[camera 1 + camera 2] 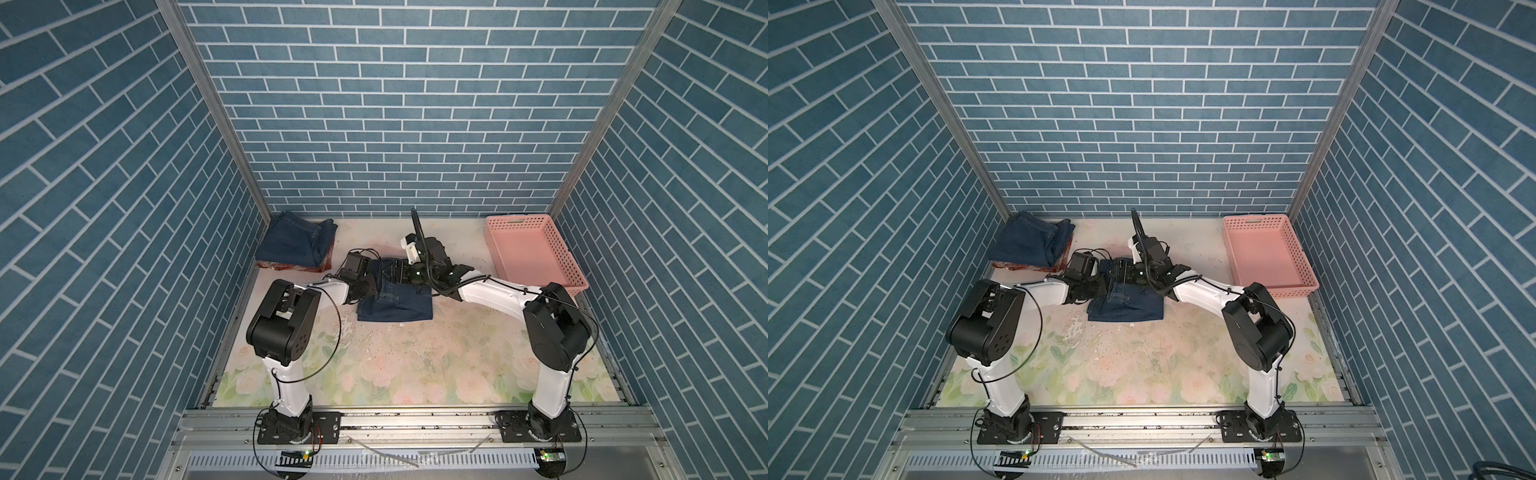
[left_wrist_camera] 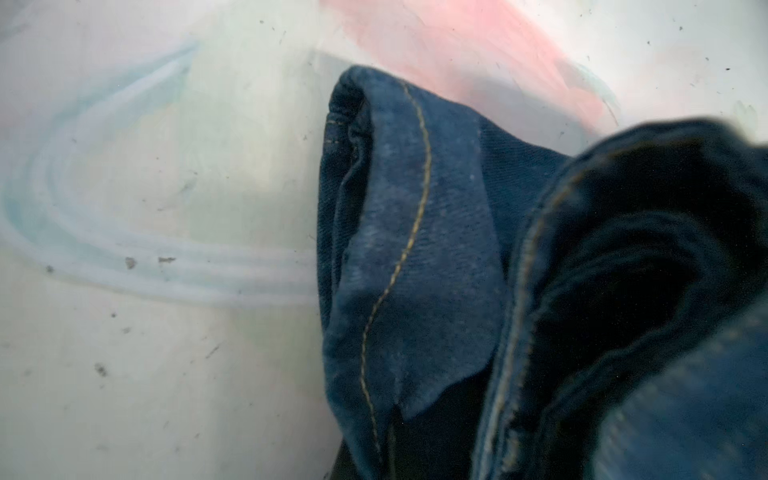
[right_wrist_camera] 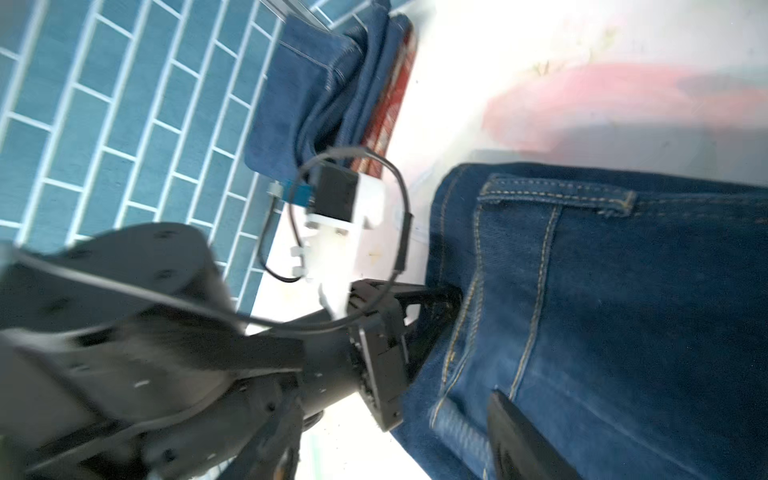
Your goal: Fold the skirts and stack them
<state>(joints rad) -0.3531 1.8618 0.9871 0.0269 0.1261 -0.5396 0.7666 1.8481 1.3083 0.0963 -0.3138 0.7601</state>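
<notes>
At upper left of the bench (image 1: 415, 365), a folded denim skirt (image 1: 295, 241) lies on the plaid skirt (image 1: 291, 266). At centre, the left pincer (image 3: 449, 305) is pinched tight on the left edge of a second denim skirt (image 1: 399, 305). The right pincer (image 1: 394, 272) sits at that skirt's upper end, open, and a pink basket (image 1: 515, 222) stands at upper right.

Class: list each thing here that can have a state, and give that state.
Centre denim skirt, folded, lying flat.
Plaid skirt, bottom of stack.
Back denim skirt, folded, atop plaid skirt.
Pink basket, upright, empty.
Left gripper, shut on centre denim skirt's edge.
Right gripper, open over centre denim skirt.
</notes>
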